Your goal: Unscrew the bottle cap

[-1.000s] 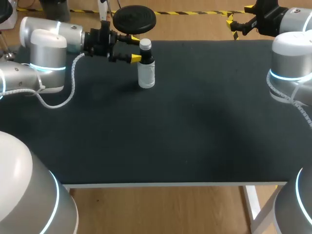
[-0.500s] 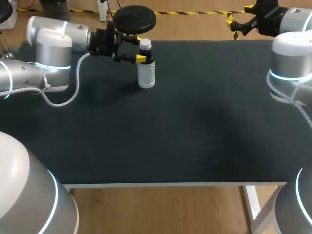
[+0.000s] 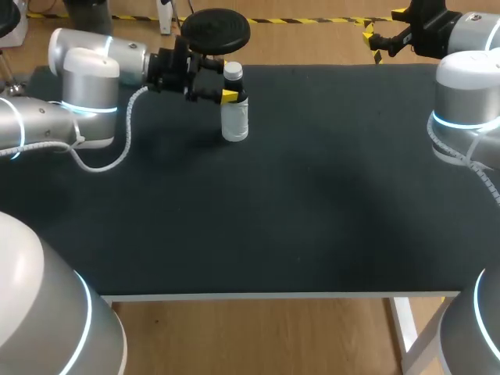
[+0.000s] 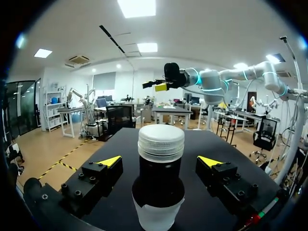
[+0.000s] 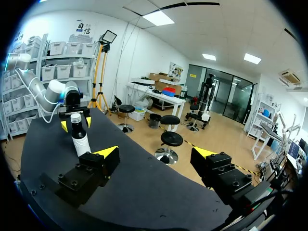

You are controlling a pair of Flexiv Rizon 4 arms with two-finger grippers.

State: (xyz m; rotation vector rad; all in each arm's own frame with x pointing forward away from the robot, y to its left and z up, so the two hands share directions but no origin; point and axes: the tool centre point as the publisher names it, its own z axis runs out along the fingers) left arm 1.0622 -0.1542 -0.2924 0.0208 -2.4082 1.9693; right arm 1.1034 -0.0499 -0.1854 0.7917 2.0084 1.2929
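The bottle [image 3: 234, 109] stands upright on the black table [image 3: 312, 203], toward its far left part. It has a white ribbed cap [image 3: 233, 72], a dark neck and a pale lower body. The cap sits on the bottle.

The left arm comes in level from the left side. Its left gripper [image 3: 223, 81] is at the height of the bottle's neck, just below the cap. In the left wrist view, the left gripper [image 4: 160, 161] has one yellow-tipped finger [image 4: 103, 168] on each side of the dark neck. The jaws are spread wide, a gap shows on both sides, and neither finger touches the bottle.

The right gripper [image 3: 383, 25] hangs at the table's far right corner, well apart from the bottle. Its jaws are spread wide in the right wrist view [image 5: 155, 153], with nothing between them.
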